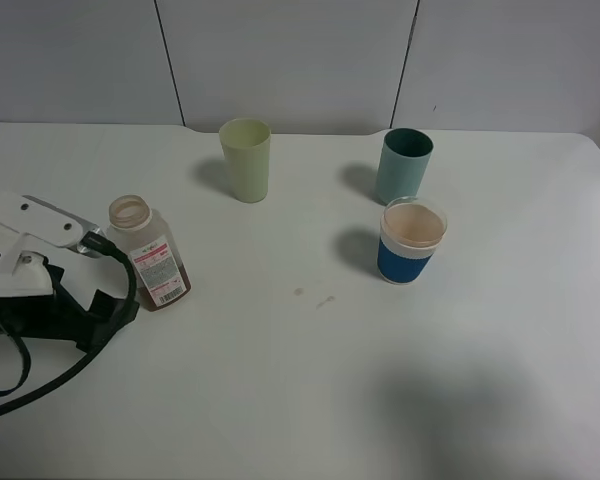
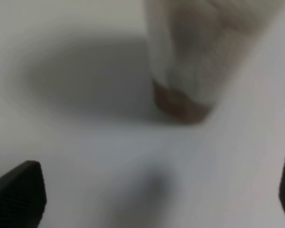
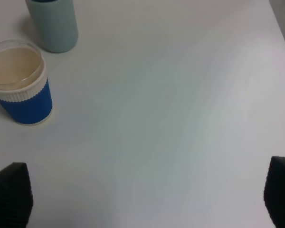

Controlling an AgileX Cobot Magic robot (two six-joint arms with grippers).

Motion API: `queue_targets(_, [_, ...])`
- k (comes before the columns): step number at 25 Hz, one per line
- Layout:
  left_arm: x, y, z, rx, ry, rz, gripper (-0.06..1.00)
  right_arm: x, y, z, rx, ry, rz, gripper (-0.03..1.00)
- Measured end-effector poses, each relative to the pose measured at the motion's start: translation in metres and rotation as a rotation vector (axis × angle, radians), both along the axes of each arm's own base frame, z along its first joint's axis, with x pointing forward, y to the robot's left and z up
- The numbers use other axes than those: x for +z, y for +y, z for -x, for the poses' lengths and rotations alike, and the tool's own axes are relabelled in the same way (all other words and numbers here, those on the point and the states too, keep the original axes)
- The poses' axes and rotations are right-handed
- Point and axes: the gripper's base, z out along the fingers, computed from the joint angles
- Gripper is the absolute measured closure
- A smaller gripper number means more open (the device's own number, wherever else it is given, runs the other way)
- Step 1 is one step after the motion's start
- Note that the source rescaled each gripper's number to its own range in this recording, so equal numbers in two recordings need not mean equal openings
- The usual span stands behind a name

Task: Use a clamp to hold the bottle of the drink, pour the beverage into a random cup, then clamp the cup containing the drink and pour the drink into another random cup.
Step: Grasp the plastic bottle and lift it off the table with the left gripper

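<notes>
left claw (image 2: 152,199) before blurred, probable bottle (image 2: 190,61)

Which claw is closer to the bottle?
Left. The left claw is open, with the bottle just ahead of it. The right claw is over near the blue cup, and no bottle is in its view.

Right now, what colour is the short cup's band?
Blue band, clearest in the right wrist view.
</notes>
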Motion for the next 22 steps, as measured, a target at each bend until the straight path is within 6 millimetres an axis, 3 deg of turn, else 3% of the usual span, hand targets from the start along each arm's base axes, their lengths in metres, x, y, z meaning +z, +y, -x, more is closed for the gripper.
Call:
queue_targets(7, [-0.012,-0.005,-0.010,0.023,-0.107,0.082,-0.06,0.000,0.000,0.000,0.000,0.000,0.000,0.04])
queue_targets(22, [-0.039,-0.027,-0.029,-0.149,-0.257,0.170,-0.06,0.000,0.000,0.000,0.000,0.000,0.000,0.04])
